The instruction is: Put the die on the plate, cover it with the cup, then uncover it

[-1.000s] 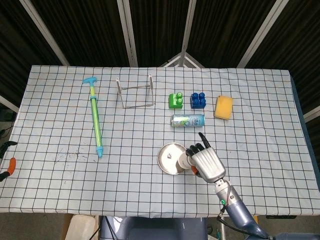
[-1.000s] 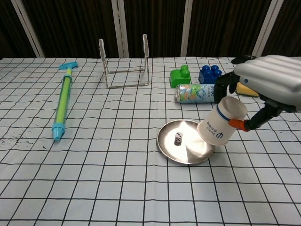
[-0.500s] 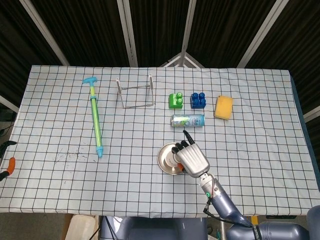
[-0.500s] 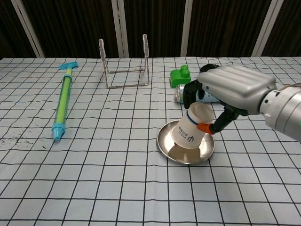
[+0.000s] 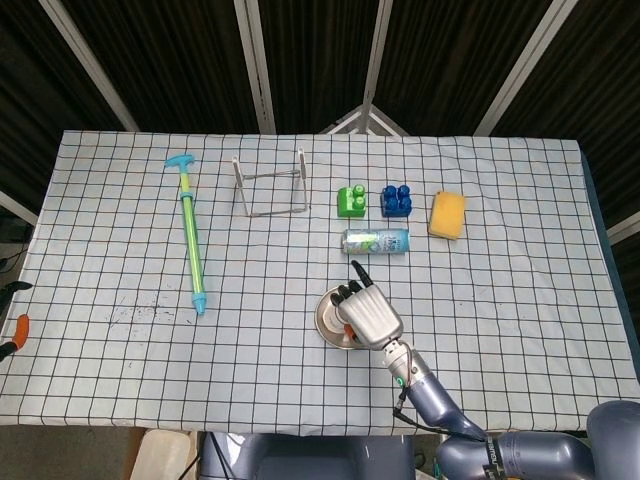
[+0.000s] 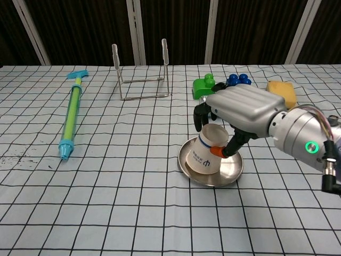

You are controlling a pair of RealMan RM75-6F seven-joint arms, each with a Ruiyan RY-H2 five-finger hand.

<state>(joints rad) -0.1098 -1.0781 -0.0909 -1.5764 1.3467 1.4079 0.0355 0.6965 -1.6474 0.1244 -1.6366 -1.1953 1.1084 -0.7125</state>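
A white paper cup (image 6: 206, 153) with blue print stands mouth-down and slightly tilted on the round metal plate (image 6: 234, 172), (image 5: 324, 316). My right hand (image 6: 241, 108), (image 5: 367, 316) grips the cup from above, fingers wrapped around its base. The die is hidden, with the cup over where it lay on the plate. In the head view the hand covers most of the cup and the plate. My left hand's fingers show at the left edge of the head view.
Behind the plate lie a drink can (image 5: 376, 241), a green block (image 5: 350, 201), a blue block (image 5: 396, 200) and a yellow sponge (image 5: 447, 214). A wire rack (image 5: 270, 184) stands at the back middle. A green-blue water pump toy (image 5: 192, 240) lies at the left.
My right hand has carried the cup leftward from the plate's right edge and lowered it over the die. The die, visible a second ago, is now covered.
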